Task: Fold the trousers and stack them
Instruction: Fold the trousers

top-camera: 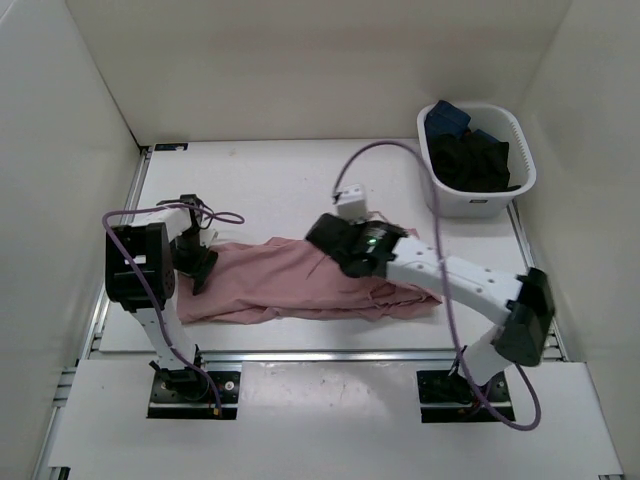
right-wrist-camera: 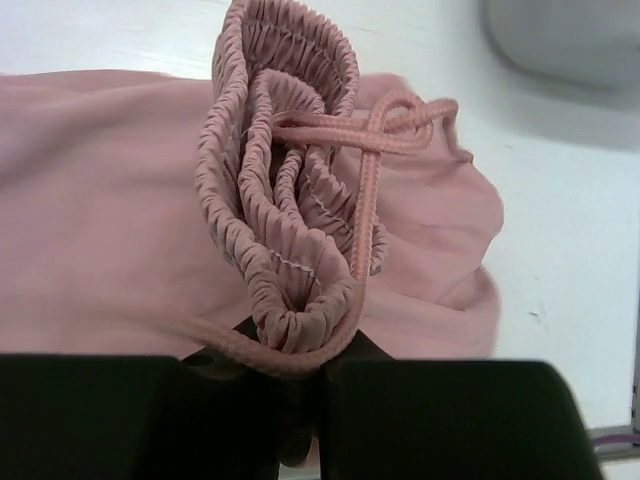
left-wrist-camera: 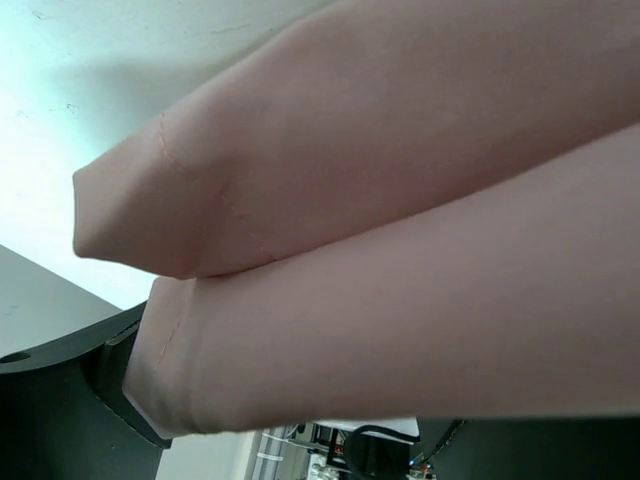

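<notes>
Nearest the lens, the right gripper [right-wrist-camera: 300, 425] is clenched on the gathered waistband [right-wrist-camera: 280, 200], its drawstring [right-wrist-camera: 367, 200] looped outside. Beyond it the trousers [top-camera: 300, 285] lie across the near table [top-camera: 280, 180], leg ends [left-wrist-camera: 130, 220] leftward at the left gripper [top-camera: 200, 262] (its grip cannot be told). A clean fold probably means carrying waistband onto leg ends, cloth taut, edges matched, drawstring clear. No legible writing appears.
</notes>
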